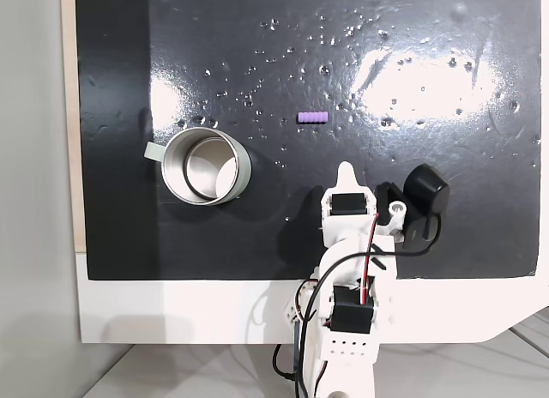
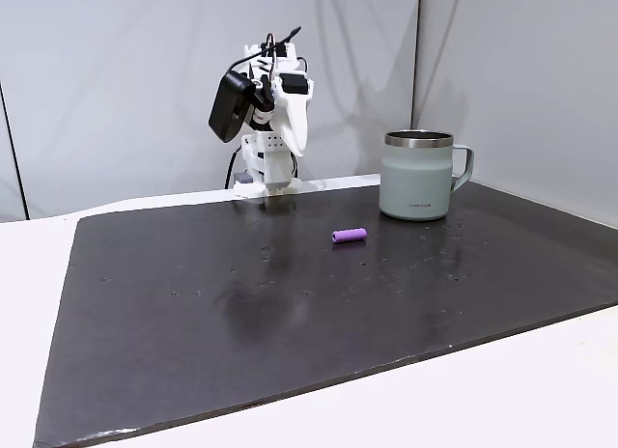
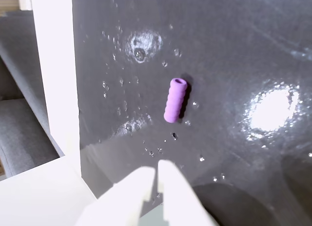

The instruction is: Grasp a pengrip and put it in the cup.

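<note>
Pengrip point(image 1: 311, 117) lies on its side on the black mat point(image 1: 429, 226), alone and free of the arm. Taking the cup point(image 1: 206, 165) as the landmark: in a fixed view from above, the pengrip sits up and to the right of the cup, well apart from it; in a fixed view from the side, the pengrip point(image 2: 350, 236) lies just in front of the cup point(image 2: 417, 176) and to its left, not touching.

The gripper point(image 1: 345, 168) is raised off the mat to the right of the cup in the view from above, short of the pengrip. In the wrist view the gripper point(image 3: 157, 170) shows its two white fingertips pressed almost together with only a thin slit between them and nothing held; the pengrip point(image 3: 175, 100) lies beyond the tips, its open end visible.

The cup's handle point(image 1: 153, 151) sticks out in plain view to the left from above. Glare washes out part of the mat.
</note>
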Motion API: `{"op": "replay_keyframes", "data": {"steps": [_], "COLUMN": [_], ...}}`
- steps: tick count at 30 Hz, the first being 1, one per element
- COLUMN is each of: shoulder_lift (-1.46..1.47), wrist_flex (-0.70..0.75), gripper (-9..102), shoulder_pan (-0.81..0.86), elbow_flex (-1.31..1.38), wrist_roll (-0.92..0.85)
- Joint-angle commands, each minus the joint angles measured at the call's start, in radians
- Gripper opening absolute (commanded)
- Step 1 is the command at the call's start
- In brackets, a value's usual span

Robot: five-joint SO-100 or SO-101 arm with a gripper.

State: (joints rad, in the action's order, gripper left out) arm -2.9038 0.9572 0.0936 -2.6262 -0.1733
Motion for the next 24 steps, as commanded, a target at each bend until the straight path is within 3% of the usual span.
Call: {"op": "replay_keyframes", "data": {"steps": [1,11,24], "shoulder_lift": [0.210,0.710,1.175], "wrist_flex": [0.015,0.052,0.095], "gripper": [7,22,26], "shoulder_pan": [-0.009,-0.021,-0.037], "elbow_flex": [0.204,0.535,0.824], "wrist_roll": [-0.017,-0.015,0.091]}}
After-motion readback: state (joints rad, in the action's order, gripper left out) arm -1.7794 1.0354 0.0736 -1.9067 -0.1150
